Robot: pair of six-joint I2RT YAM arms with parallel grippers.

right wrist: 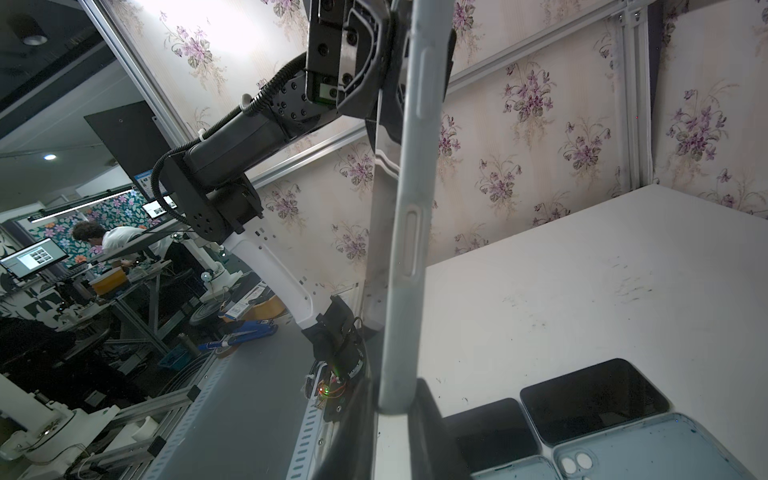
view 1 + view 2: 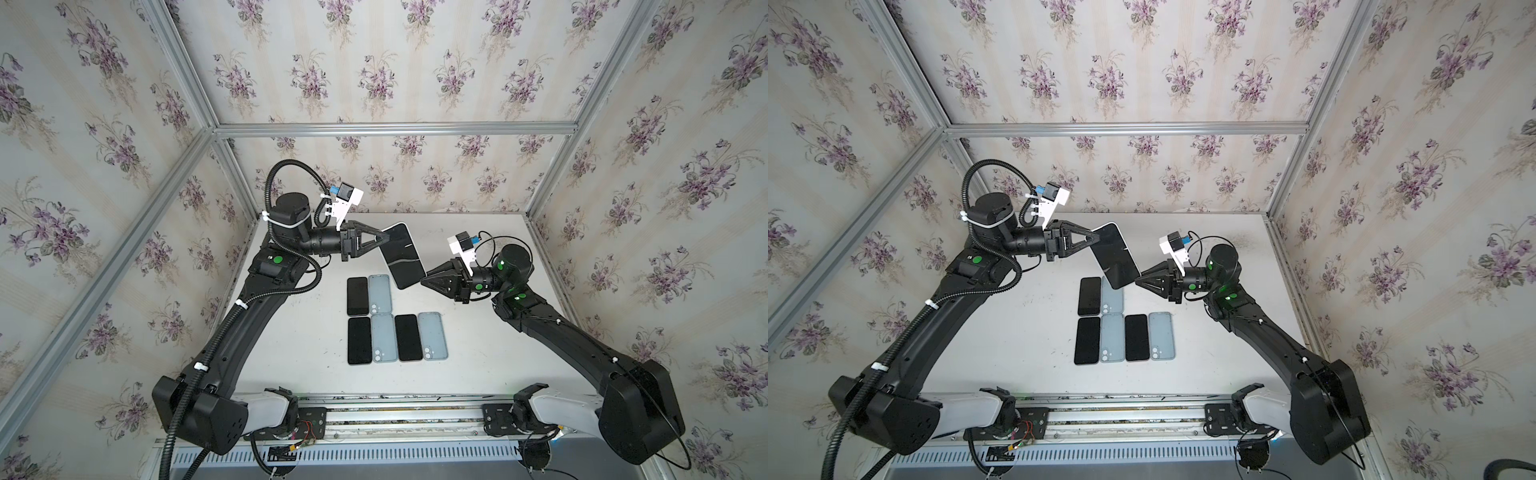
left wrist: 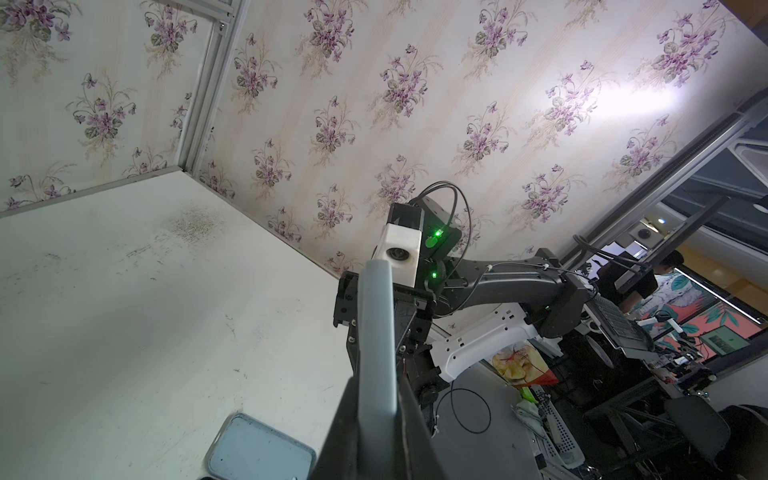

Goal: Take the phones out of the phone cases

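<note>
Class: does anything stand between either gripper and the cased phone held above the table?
Nothing visible does. The left gripper is shut on the cased phone at one end, and the right gripper is closing on its opposite edge. The loose phones lie on the table below it.

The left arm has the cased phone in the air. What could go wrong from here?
The cased phone hangs tilted over the table, pinched only near one corner by the left fingers; a slip would likely drop it.
It hangs near the laid-out phones and cases, so a fall may hit them.
</note>
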